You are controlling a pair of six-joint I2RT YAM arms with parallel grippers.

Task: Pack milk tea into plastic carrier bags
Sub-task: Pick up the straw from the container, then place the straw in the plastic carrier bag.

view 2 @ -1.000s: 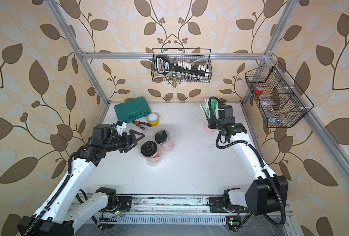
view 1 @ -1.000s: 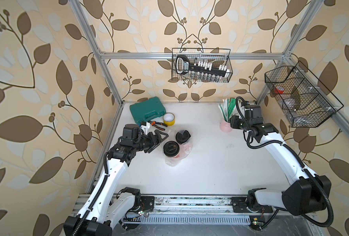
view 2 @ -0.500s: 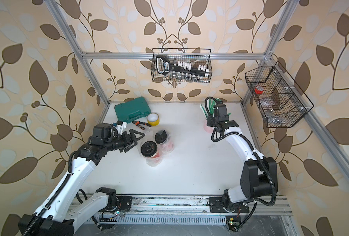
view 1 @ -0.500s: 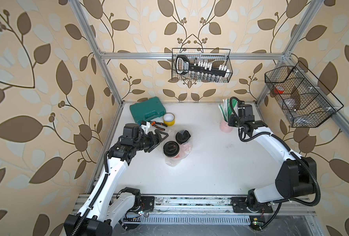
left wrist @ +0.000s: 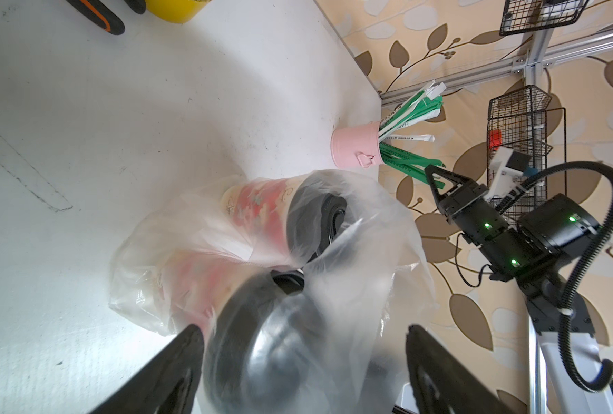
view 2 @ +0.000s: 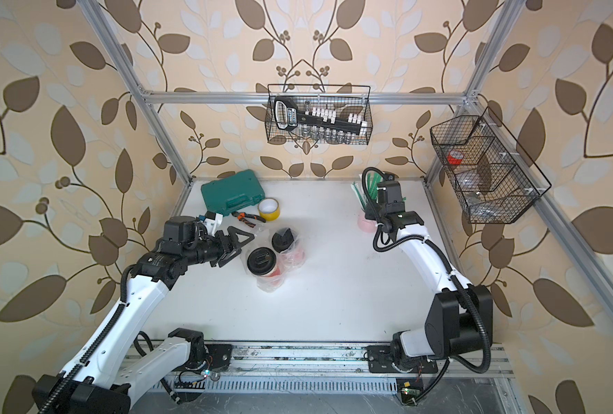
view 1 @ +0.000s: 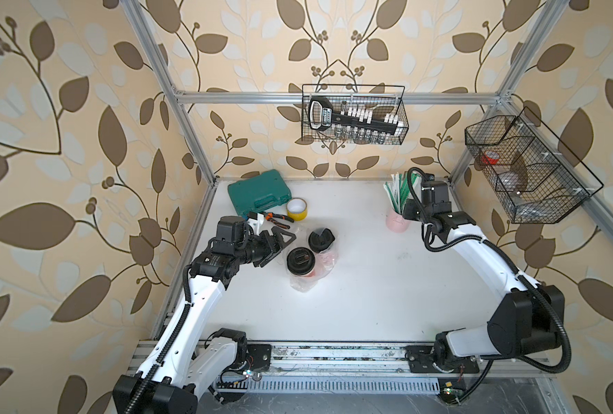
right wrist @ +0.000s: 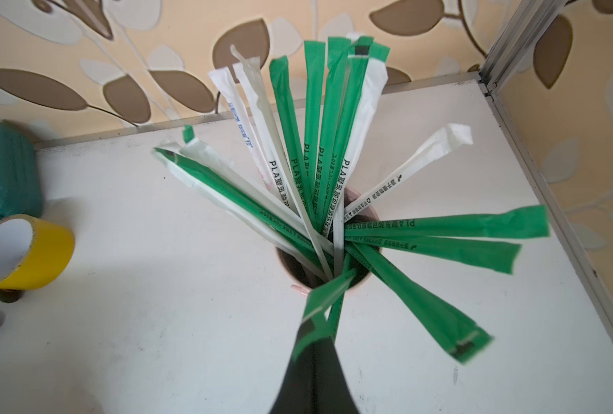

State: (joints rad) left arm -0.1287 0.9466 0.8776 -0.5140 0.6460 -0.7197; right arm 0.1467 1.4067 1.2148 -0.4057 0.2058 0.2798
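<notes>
Two red milk tea cups with black lids, one near (view 1: 299, 260) (view 2: 261, 261) and one far (view 1: 321, 239) (view 2: 283, 241), stand inside the clear plastic carrier bag (view 1: 307, 283) (view 2: 271, 285) (left wrist: 351, 222). My left gripper (view 1: 278, 249) (view 2: 237, 247) (left wrist: 303, 331) is open just left of the near cup. In the left wrist view that cup's bag-covered lid (left wrist: 262, 340) lies between the fingers. My right gripper (right wrist: 312, 337) (left wrist: 427, 169) is shut on a green straw (right wrist: 328, 297) over the pink cup (view 1: 397, 223) (right wrist: 360, 285).
A green case (view 1: 258, 193), a yellow tape roll (view 1: 296, 209) and pliers (view 1: 278, 218) lie at the back left. Wire baskets hang on the back wall (view 1: 353, 114) and the right wall (view 1: 520, 172). Several straws (view 1: 398, 190) fan out of the pink cup.
My right wrist has moved in over the straws, and its jaws have closed on a green one. The left arm, cups and bag have not moved.
</notes>
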